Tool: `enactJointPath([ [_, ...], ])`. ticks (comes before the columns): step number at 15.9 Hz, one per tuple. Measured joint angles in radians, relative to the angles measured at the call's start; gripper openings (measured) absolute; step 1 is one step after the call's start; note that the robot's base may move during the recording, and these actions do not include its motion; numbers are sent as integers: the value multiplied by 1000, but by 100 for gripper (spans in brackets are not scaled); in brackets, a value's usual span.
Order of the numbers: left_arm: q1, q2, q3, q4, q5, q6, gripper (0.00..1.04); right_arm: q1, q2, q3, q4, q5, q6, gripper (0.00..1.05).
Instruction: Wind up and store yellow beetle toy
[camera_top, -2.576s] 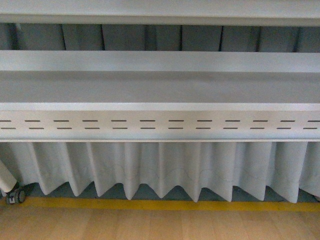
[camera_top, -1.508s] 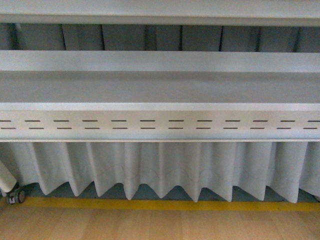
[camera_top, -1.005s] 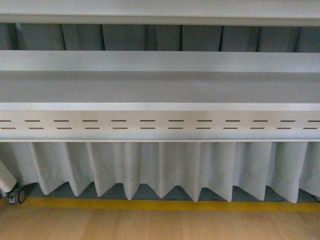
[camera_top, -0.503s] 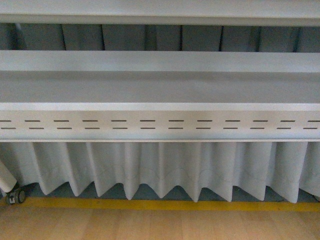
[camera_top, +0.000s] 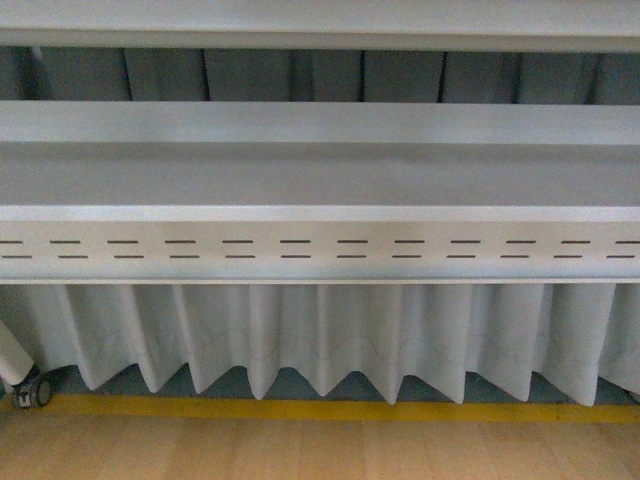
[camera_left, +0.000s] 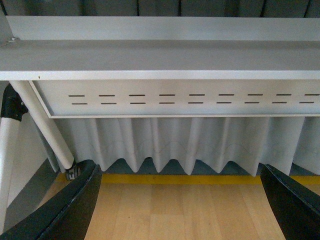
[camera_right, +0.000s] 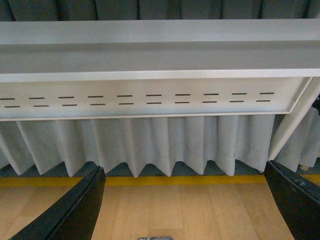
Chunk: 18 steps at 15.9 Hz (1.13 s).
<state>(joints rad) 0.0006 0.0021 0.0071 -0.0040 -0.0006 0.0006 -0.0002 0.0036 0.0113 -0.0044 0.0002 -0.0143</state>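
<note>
Refer to the front view. A grey table (camera_top: 320, 175) spans the frame from left to right. Its front panel (camera_top: 320, 250) carries two rows of short slots. Below the panel, a white pleated curtain (camera_top: 320, 340) hangs down to a yellow floor line (camera_top: 320, 410). Wooden floor (camera_top: 320, 450) lies on the near side of that line. At the far left, a caster wheel (camera_top: 33, 392) sits at the foot of a white leg (camera_top: 12, 360).

Refer to the left wrist view. The left claw (camera_left: 179, 172) is spread wide, with one dark finger (camera_left: 70, 205) at each side of the frame, well apart. In the right wrist view, the right claw (camera_right: 185, 170) is spread wide in the same way. Both claws face the slotted panel and the curtain, above the wooden floor.

You cannot tell where the yellow beetle toy is: no view shows it.
</note>
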Motion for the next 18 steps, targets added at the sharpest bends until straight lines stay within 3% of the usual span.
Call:
enactJointPath([
  [18,0,1,0,3,0,0,98,0,0,0,2,1,0,98],
])
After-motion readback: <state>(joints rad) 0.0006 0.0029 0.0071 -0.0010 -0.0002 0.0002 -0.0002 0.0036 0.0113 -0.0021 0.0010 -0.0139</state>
